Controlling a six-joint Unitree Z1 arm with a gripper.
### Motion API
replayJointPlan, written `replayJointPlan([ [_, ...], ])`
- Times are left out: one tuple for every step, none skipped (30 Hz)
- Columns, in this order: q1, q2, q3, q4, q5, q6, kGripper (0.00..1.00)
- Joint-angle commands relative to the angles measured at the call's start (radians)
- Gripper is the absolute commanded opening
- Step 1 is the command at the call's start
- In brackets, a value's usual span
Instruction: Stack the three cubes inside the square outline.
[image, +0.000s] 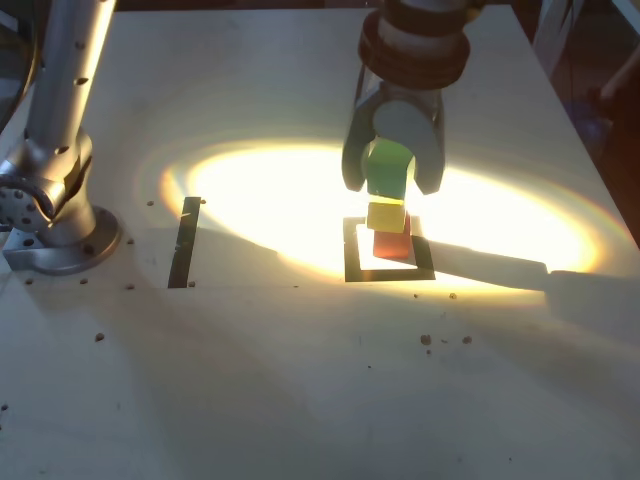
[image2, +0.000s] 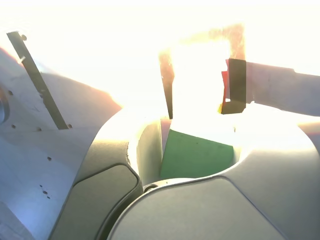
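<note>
The square outline (image: 352, 250) lies on the table (image: 300, 380) near the centre of the exterior view. The first cube (image: 393, 245) sits inside it, the second cube (image: 385, 216) rests on top of the first, and the third cube (image: 388, 170) stands above the second, between the jaws of the gripper (image: 392, 180). The tape strip (image: 184, 242) lies well apart, toward the exterior view's left, with the arm base (image: 60, 240) further left.

Table (image: 300, 400): pale, matt, wood-like board, speckled with crumbs.
Arm base (image: 55, 235): brushed, shiny metal.
End effector (image: 392, 185): smooth grey plastic.
Cubes: matt, solid-coloured.
Square outline (image: 352, 255): flat black tape.
</note>
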Motion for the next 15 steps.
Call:
replayJointPlan([
  [0.000, 0.008, -0.005, -0.002, 0.001, -0.002, 0.25],
  [0.000, 0.010, -0.006, -0.003, 0.003, -0.002, 0.25],
  [0.000, 0.012, -0.007, -0.003, 0.005, -0.002, 0.25],
  [0.001, 0.013, -0.008, -0.003, 0.007, -0.002, 0.25],
  [0.003, 0.015, -0.009, -0.002, 0.010, -0.001, 0.25],
  [0.006, 0.017, -0.008, -0.002, 0.012, -0.001, 0.26],
  [0.008, 0.018, -0.007, -0.002, 0.014, 0.000, 0.26],
  [0.011, 0.019, -0.006, -0.002, 0.015, 0.001, 0.27],
  [0.013, 0.019, -0.005, -0.001, 0.017, 0.001, 0.28],
  [0.014, 0.020, -0.004, -0.001, 0.020, 0.002, 0.29],
  [0.016, 0.021, -0.002, 0.000, 0.022, 0.002, 0.30],
  [0.016, 0.022, -0.001, 0.000, 0.023, 0.002, 0.31],
  [0.017, 0.023, 0.000, 0.000, 0.025, 0.002, 0.32],
  [0.017, 0.025, 0.001, 0.000, 0.026, 0.002, 0.33],
  [0.017, 0.026, 0.002, 0.000, 0.026, 0.002, 0.33],
])
